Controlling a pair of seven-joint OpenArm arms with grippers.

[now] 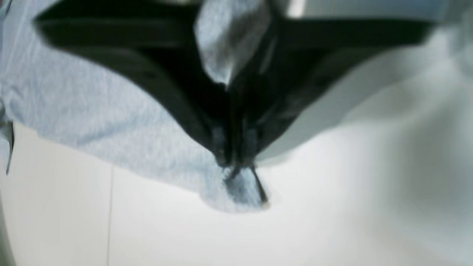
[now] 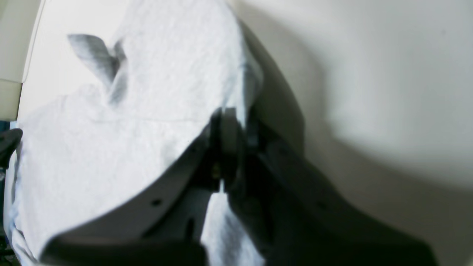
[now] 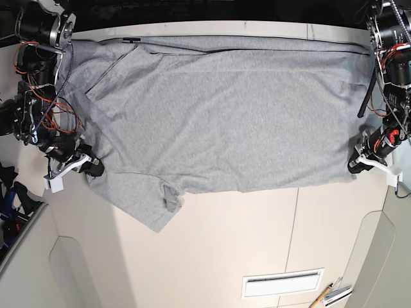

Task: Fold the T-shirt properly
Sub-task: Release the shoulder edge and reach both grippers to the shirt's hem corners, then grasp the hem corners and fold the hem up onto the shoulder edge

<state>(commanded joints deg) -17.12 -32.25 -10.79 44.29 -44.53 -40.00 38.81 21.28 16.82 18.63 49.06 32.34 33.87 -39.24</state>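
Shirt [image 3: 218, 115] spread flat on the table [image 3: 257, 244].
Left gripper [image 1: 236, 162] and right gripper [image 2: 225, 122] each pinch an opposite shirt edge.

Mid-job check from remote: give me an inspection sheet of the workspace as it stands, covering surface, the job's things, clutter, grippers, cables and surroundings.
Surface: pale table, with panel seams and a slotted vent near the front edge.
Job's things: grey T-shirt spread flat across the far half, plain side up, one sleeve hanging toward the front.
Clutter: small objects at the front edge, too small to identify.
Grippers: left gripper shut on the T-shirt's edge; right gripper shut on the fabric at the opposite side.
Cables: red and black wires exposed on the right arm; a black cable on the left arm.
Surroundings: dark background beyond the table; a blue-and-black object at the left edge and grey panels at the lower sides.
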